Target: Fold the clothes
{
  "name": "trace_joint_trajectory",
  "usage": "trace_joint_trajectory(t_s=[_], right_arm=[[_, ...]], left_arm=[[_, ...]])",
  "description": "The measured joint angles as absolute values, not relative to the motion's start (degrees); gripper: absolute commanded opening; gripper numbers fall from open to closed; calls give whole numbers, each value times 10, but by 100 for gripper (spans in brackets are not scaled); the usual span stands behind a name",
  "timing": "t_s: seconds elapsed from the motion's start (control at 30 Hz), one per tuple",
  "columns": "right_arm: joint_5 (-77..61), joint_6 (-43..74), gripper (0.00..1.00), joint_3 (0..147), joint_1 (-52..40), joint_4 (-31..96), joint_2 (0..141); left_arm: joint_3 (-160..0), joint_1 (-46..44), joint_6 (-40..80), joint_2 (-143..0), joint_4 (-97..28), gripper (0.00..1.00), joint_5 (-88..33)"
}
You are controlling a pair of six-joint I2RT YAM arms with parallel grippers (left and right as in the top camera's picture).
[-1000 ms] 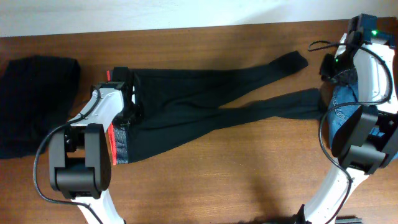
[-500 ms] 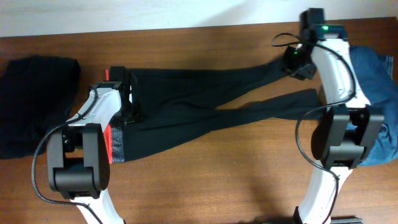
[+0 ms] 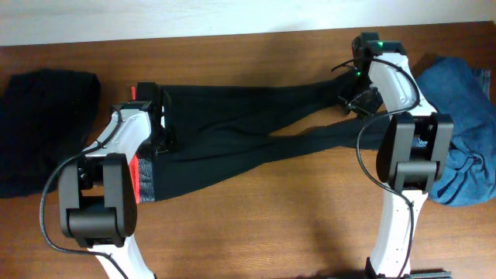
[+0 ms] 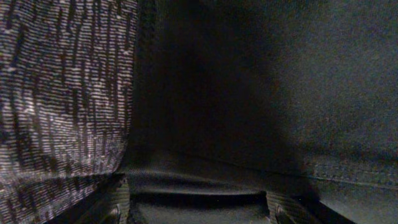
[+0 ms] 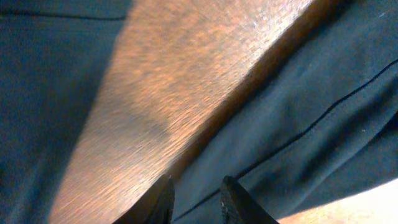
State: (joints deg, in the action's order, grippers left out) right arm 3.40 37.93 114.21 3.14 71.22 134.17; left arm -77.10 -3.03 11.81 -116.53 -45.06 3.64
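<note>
Left arm (image 3: 124, 147) reaches forward from its base, wrist bent downward. Left gripper (image 4: 199, 208) sits low, its fingers (image 4: 115, 202) spread wide, one at each bottom corner of the wrist view. Right arm (image 3: 403, 108) is stretched far forward, wrist turned in toward the left. Right gripper (image 5: 198, 200) — fingertips (image 5: 163, 198) drawn nearly together, gripping nothing; wrist view blurred.

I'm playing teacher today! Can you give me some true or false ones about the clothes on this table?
1. The black trousers lie spread out on the wooden table. True.
2. The blue denim garment is at the table's left end. False: it is at the right end.
3. The two trouser legs lie spread apart. True.
4. The dark bundle lies on the trousers. False: it lies apart, at the left edge.
</note>
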Motion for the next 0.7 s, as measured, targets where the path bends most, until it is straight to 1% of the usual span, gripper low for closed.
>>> trace_joint_trajectory(t_s=[0.1, 0.23, 0.33, 0.37, 0.53, 0.6, 0.7], right_arm=[[34, 388, 31, 1142, 32, 713, 1345], [35, 403, 34, 1142, 34, 721, 1345], [36, 414, 40, 1142, 37, 725, 1345], [36, 416, 44, 1142, 38, 726, 1345], [37, 427, 49, 1142, 51, 726, 1345], [37, 431, 54, 1142, 56, 719, 1346], [37, 434, 57, 1142, 59, 713, 1346]], left_arm=[[-771, -30, 118, -1165, -451, 71, 36], [-771, -30, 118, -1165, -451, 71, 36], [-771, -30, 118, -1165, -451, 71, 36], [-771, -30, 118, -1165, -451, 71, 36], [-771, -30, 118, -1165, -451, 71, 36], [-771, -30, 118, -1165, -451, 71, 36], [-771, -30, 118, -1165, -451, 72, 36]])
